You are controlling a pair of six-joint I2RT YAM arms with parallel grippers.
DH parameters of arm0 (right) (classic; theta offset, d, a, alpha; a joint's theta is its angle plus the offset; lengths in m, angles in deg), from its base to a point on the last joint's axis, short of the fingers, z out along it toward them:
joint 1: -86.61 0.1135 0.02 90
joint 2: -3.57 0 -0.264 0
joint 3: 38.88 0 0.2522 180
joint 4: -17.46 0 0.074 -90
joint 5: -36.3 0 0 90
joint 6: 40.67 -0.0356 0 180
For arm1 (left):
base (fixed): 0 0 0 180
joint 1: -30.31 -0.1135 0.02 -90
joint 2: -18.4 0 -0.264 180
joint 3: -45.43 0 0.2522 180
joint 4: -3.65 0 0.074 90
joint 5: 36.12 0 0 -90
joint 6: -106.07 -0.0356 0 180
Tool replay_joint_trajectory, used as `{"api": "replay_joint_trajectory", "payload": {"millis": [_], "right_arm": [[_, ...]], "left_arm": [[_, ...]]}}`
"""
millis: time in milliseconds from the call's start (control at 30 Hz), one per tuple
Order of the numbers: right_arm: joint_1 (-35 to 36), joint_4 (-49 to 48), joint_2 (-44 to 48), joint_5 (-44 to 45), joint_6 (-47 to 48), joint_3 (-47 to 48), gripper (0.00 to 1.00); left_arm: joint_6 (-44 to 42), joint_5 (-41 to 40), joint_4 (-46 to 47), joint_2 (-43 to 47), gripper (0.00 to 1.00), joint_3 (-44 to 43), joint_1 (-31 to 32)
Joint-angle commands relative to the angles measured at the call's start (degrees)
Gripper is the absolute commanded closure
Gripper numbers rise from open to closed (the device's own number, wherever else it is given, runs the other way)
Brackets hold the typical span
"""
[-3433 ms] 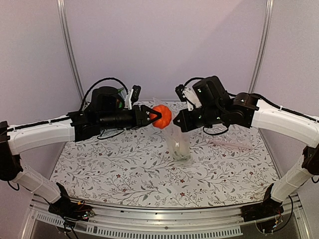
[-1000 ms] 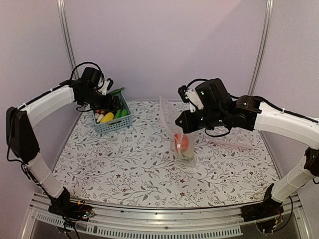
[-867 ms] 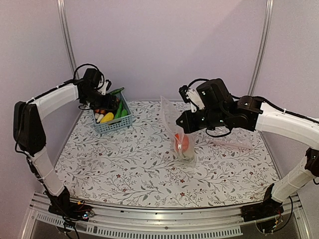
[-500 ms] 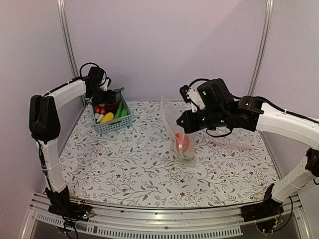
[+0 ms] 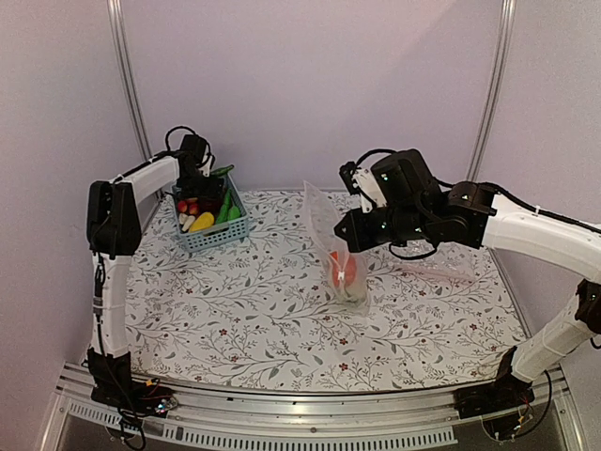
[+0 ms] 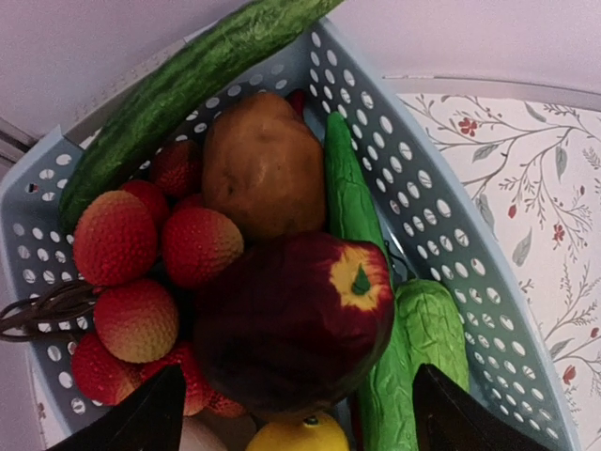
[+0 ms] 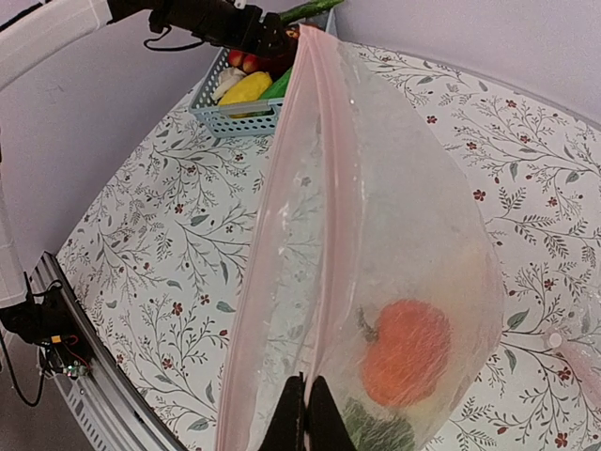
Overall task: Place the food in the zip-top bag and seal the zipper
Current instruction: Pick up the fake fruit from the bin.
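Hanging upright, zip-top bag (image 5: 325, 225) pinched by R end effector (image 7: 305, 411), zipper (image 7: 324, 207) near-vertical, L end effector (image 6: 300, 418) open.

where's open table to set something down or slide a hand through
Free: the wide front strip of cloth between the upright bag and the near edge, and the patch between the basket and that bag. Crowded: the basket itself, packed with produce, and back right, where a second bag lies by the right arm.
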Motion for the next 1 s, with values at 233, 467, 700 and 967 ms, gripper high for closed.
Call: {"api": "replay_joint_trajectory", "payload": {"millis": [233, 467, 700, 967], "right_arm": [[0.2, 1.4, 1.3, 1.3, -0.4, -0.3, 1.0], [0.2, 1.4, 0.8, 1.3, -0.6, 0.0, 1.0], [0.2, 1.5, 0.7, 1.3, -0.9, 0.0, 1.0], [0.2, 1.3, 0.7, 1.4, -0.9, 0.0, 1.0]], "left_arm": [[-3.7, -2.3, -1.4, -6.3, 0.18, -5.1, -1.5], [-4.8, -2.3, -1.8, -7.4, 0.24, -5.5, -1.6], [-4.9, -2.4, -1.8, -7.1, 0.34, -5.1, -1.7], [-4.1, -2.6, 0.8, -2.5, 0.38, -1.0, -1.7]]}}
